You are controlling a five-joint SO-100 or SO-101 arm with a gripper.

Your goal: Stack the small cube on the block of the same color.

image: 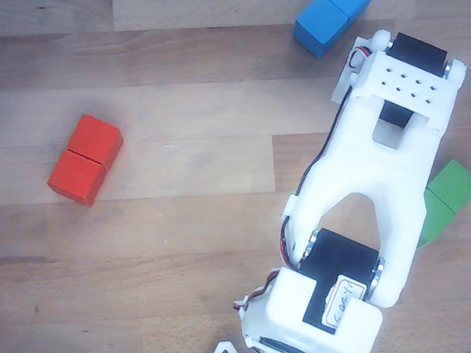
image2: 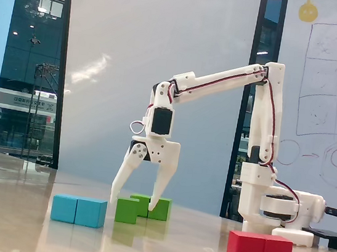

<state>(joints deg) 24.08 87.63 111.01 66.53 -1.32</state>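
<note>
- The claw [image2: 134, 201] is spread open at centre frame, straddling the small cube [image2: 126, 210].
- The green block [image2: 156, 208] is seen just behind, right of the cube, on the desk [image2: 171, 250].

White plastic arm [image2: 224, 83] reaches out, wrist bent down — white two-finger gripper [image2: 134, 202] spread wide, tips just above desk.

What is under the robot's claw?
In the fixed view the open gripper hangs over the small green cube, with the green block just behind. From above, the arm hides the cube; most of the block shows.
</note>
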